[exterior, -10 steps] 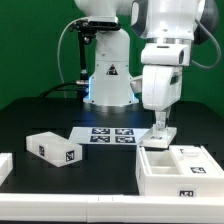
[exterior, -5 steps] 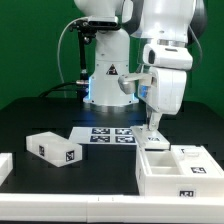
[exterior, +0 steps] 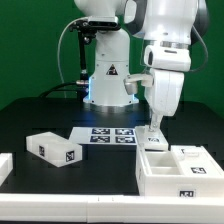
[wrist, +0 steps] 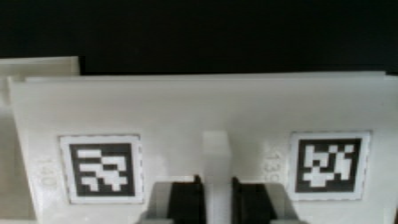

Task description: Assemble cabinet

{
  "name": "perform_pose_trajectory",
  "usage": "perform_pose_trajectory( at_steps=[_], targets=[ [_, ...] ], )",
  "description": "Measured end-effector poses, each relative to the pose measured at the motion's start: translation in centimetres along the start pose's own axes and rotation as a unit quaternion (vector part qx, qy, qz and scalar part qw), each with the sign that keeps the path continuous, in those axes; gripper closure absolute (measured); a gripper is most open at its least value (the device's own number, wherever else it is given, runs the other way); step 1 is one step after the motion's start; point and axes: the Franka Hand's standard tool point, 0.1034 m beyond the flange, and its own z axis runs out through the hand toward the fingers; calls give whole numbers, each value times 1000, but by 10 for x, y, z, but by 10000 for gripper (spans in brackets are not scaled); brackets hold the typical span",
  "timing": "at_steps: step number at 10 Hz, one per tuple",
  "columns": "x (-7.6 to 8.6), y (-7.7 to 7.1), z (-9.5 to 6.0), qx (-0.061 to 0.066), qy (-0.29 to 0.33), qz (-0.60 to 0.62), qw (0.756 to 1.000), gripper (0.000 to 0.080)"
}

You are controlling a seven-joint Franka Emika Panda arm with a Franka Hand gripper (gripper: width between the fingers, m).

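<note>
White cabinet parts lay on a black desk (exterior: 40,115). At the far left edge of the exterior view, low down, a bit of white part (exterior: 5,166) poked into the picture. Just right of it, in the lower left, sat a small white box (exterior: 55,148) with a black-and-white tag on its front. It was well apart from the other parts.

In the middle of the picture lay the marker board (exterior: 108,136), flat on the desk, showing four tags. Behind it, higher in the picture, stood the robot base (exterior: 108,75).

Right of the middle, the white arm (exterior: 168,55) reached down from the top of the picture. Its end effector (exterior: 155,128) pointed straight down, with its tips closed on a little white piece (exterior: 157,142). That piece stood at the back left corner of the big open tray (exterior: 180,172), which filled the lower right of the picture. The tray had walls inside it and a tag on its front.

In the wrist view, the two dark fingers (wrist: 178,203) were close together, with only a thin gap between them. Right past them was a white panel (wrist: 196,110) with two tags, one tag on each side of the fingers. The fingers pinched the little white piece.
</note>
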Motion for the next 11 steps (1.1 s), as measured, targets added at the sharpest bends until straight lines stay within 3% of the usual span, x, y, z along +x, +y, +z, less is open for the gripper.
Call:
perform_pose_trajectory(
  at_steps=[6,11],
  targets=[
    [-3,7,2,29,-15,9,999,735],
    [-5,9,-7,24,-11,11,1000,735]
  ],
)
